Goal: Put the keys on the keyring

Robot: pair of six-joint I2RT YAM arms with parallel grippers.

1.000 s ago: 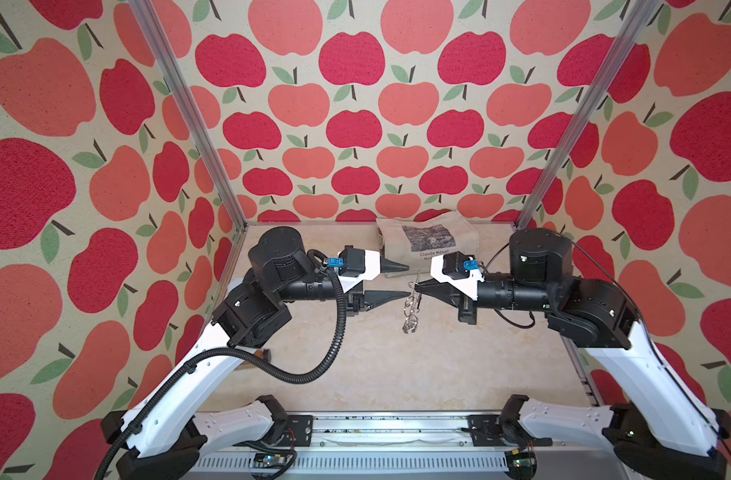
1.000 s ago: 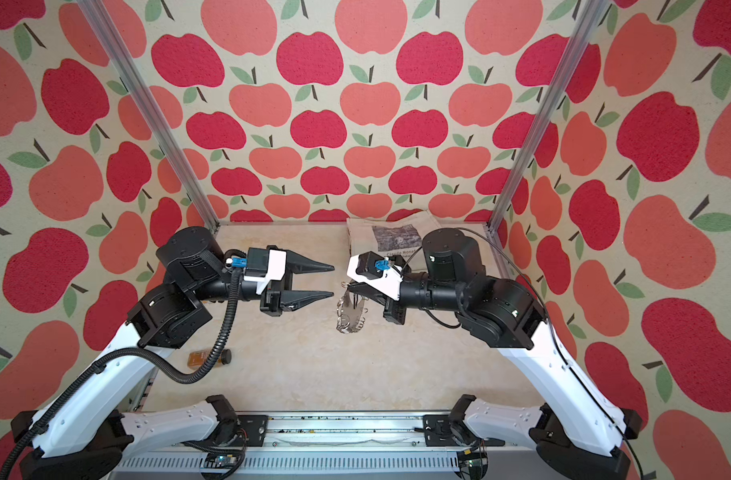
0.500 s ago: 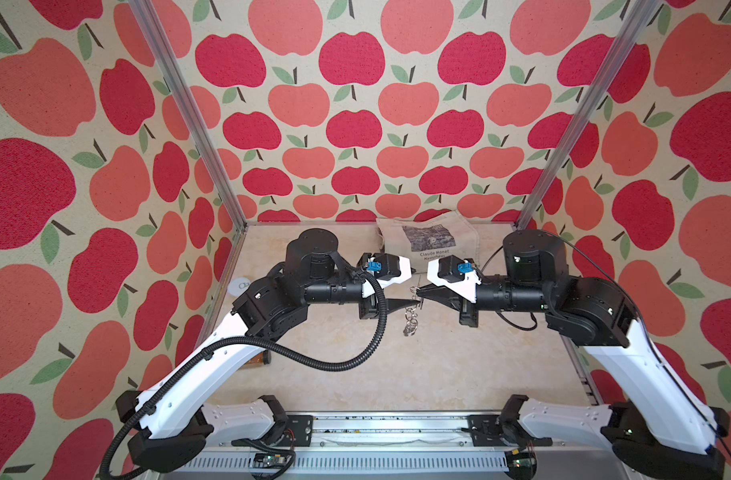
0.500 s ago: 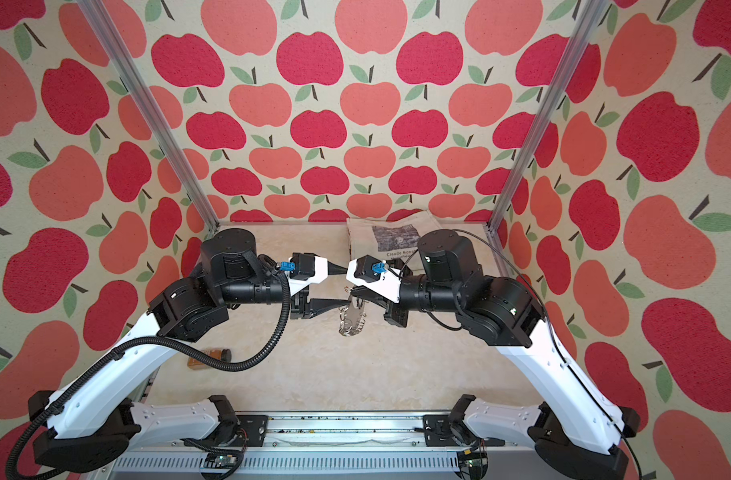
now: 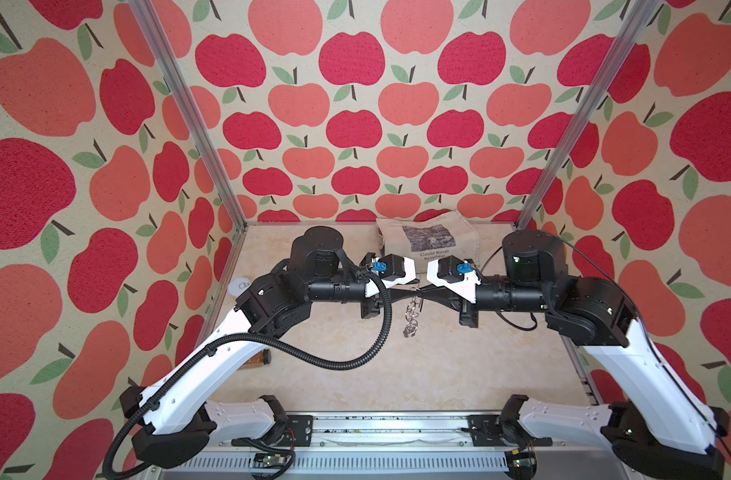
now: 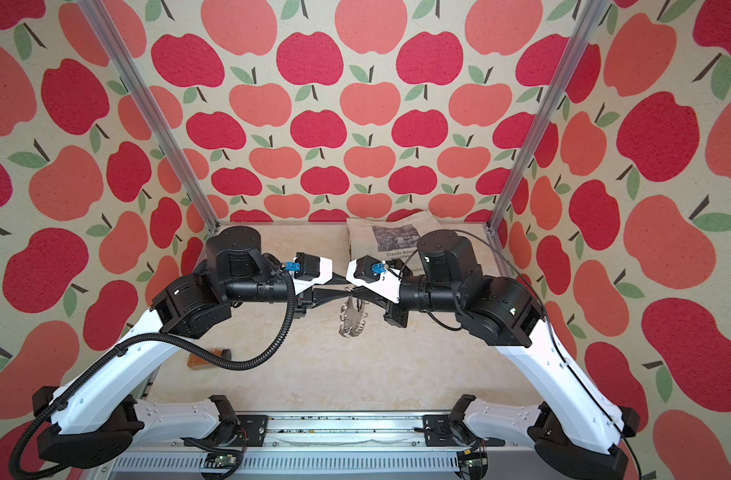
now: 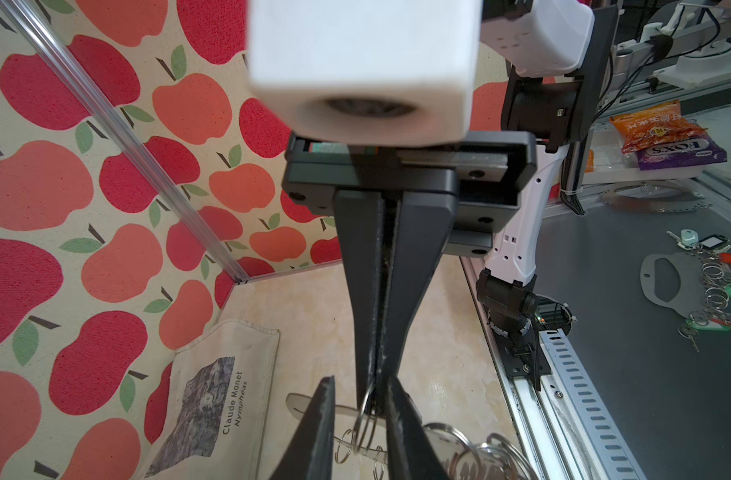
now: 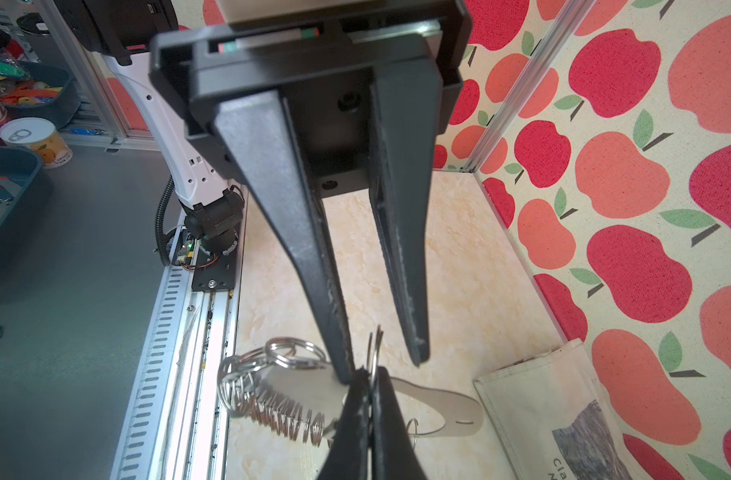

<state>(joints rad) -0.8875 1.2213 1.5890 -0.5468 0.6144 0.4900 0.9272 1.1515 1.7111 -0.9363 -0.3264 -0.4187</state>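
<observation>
**Keyring hung between two grippers**

The keyring (image 5: 411,318) hangs in the air over the middle of the table (image 5: 438,374), its plate dangling downward. The right gripper (image 8: 370,376) is clamped on one ring (image 8: 375,345) of it. The left gripper (image 8: 382,363) meets it tip to tip, jaws narrowly parted either side of that ring. A bag (image 5: 428,239) lies behind.

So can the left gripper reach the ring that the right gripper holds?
Probably yes: the left gripper stands open astride that ring of the keyring, nothing between, while the right gripper pinches it from opposite.
</observation>
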